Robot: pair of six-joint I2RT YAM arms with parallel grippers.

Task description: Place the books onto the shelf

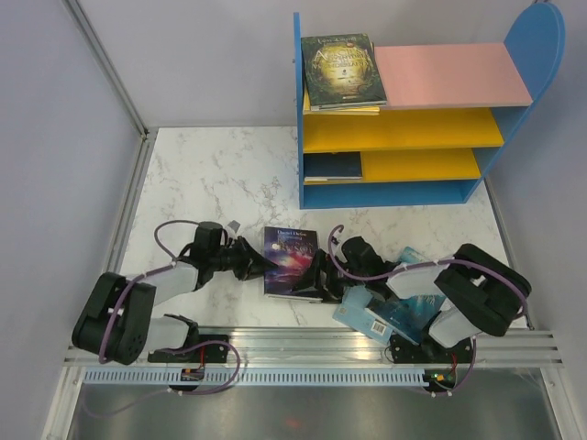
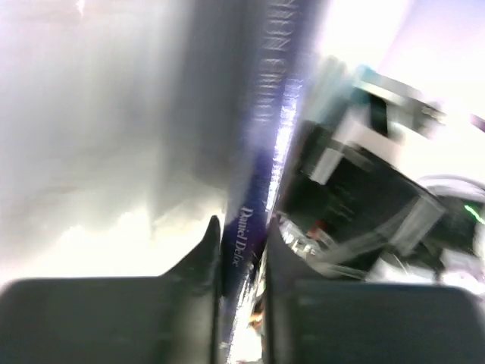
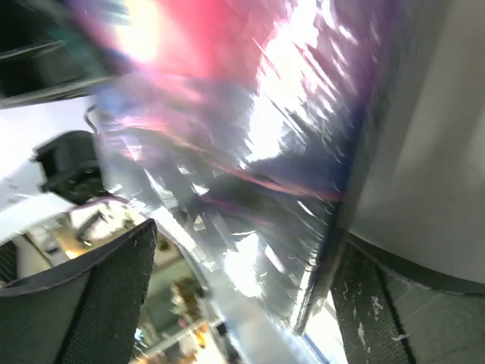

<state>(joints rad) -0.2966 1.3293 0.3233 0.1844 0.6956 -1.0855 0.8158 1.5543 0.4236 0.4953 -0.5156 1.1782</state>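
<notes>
Top external view: the purple galaxy book [image 1: 291, 261] is held up off the tabletop near the middle of the tabletop's [image 1: 211, 183] near edge, between both arms. The left hand [image 2: 242, 246] is closed on its spine edge, a thin pinch. The right hand [image 1: 323, 275] stands wide open, its fingers [image 3: 91, 303] straddling the opposite edge without visibly pressing. The shelf [image 1: 537, 37] stands at the far right corner, a green book [image 1: 344, 71] on its pink board.

With so narrow a grip, the book will likely droop or twist out. The open right fingers could snag the cover, and the right arm could sweep the teal book [image 1: 390, 316] off the near edge.
</notes>
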